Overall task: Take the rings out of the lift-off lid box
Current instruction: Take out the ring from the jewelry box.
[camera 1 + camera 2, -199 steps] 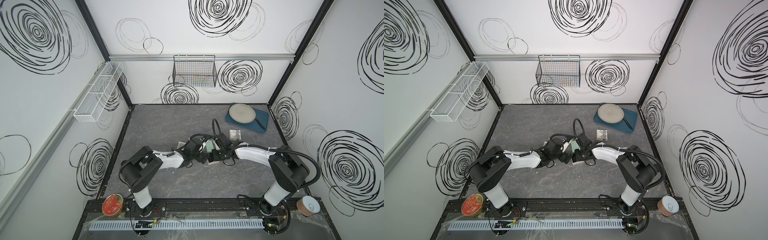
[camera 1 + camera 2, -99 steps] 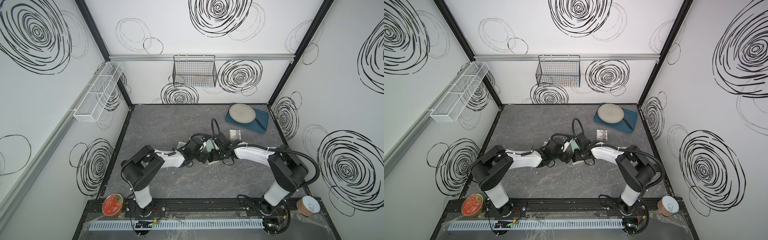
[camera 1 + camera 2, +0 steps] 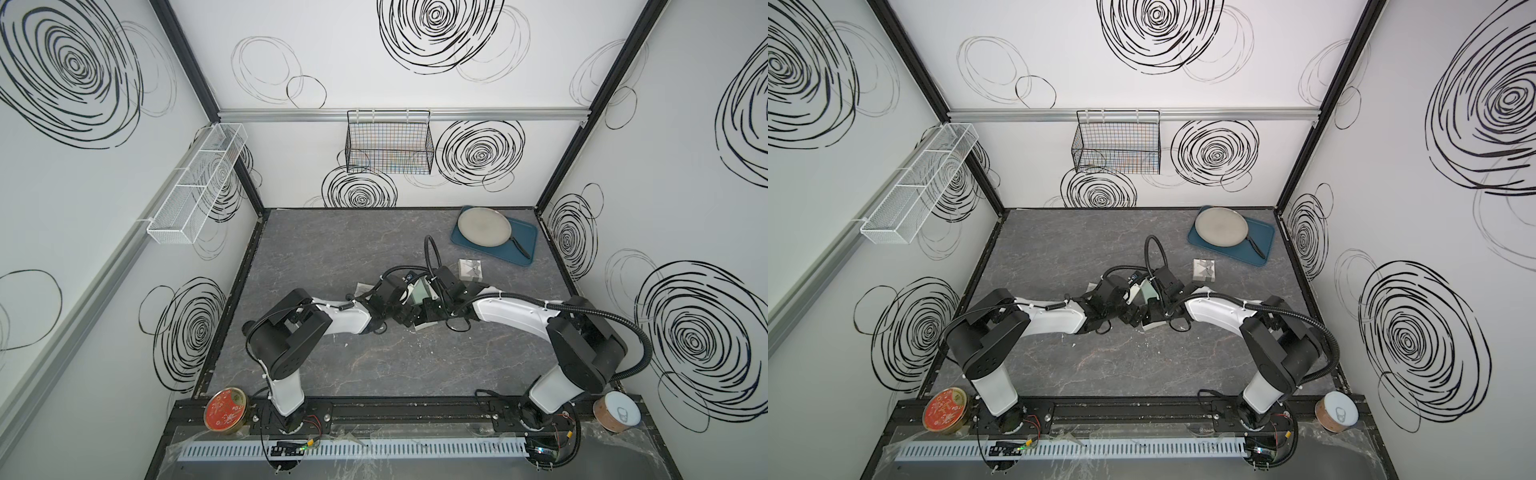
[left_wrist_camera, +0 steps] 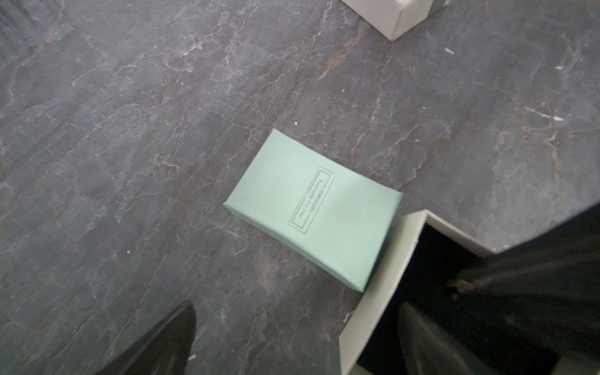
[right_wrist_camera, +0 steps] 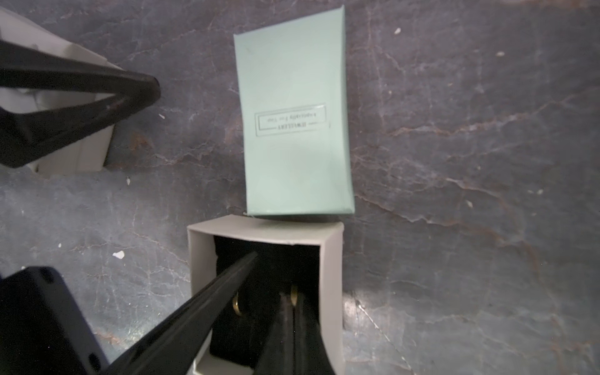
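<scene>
The lift-off lid box (image 5: 331, 279) stands open, grey with a black lining; in both top views it (image 3: 430, 326) (image 3: 1154, 325) lies under the two wrists. Its green lid (image 5: 292, 123) (image 4: 315, 207) (image 3: 419, 293) lies flat against the box. My right gripper (image 5: 292, 308) reaches into the box and is shut on a small ring (image 5: 294, 294) standing in the lining. A second ring (image 5: 237, 305) sits beside it. My left gripper (image 4: 305, 318) is open and straddles the box wall, with one finger (image 5: 211, 302) inside and the other finger (image 4: 168, 337) outside on the table.
A patterned grey box (image 3: 469, 268) sits behind the arms, and another grey box (image 5: 81, 156) lies near the left gripper. A pan (image 3: 484, 226) rests on a blue tray (image 3: 523, 249) at the back right. A wire basket (image 3: 388, 143) hangs on the back wall.
My right gripper's fingers have closed inside the box. Both arms have stayed almost where they were.
</scene>
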Motion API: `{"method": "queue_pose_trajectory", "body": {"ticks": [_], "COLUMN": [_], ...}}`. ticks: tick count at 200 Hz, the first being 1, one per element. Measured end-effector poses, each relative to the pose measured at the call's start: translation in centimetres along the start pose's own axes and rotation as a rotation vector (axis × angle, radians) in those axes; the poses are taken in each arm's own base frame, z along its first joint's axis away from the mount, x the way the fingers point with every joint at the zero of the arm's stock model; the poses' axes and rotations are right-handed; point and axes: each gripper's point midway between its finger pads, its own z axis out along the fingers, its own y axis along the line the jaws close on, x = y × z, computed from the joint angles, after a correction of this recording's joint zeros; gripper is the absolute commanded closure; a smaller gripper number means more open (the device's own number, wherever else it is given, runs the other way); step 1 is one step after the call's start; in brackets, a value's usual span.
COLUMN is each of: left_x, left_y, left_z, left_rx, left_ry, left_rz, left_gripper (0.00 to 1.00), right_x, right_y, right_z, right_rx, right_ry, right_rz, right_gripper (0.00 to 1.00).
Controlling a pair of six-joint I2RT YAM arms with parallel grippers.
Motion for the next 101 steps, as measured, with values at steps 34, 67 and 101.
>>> {"method": "queue_pose_trajectory", "body": {"ticks": [34,67,101], "left_x": [0.0,0.1,0.1], "left_y": [-0.1,-0.1,-0.1], "left_z": [0.0,0.0,0.0], "left_rx": [0.002,0.002,0.002], "left_ry": [0.000,0.003,0.003], "left_rz": [0.002,0.003,0.004], "left_gripper": [0.00,0.00,0.00], "right_x": [0.3,0.1,0.3], "right_y": [0.0,0.3,0.4], "right_z": [-0.3,-0.9,-1.3], "right_rx": [-0.015,-0.041,-0.065], "right_ry": [-0.017,-0.043,-0.059], "right_rz": [0.001,0.002,0.005], "right_gripper": [1.00,1.00,1.00]}}
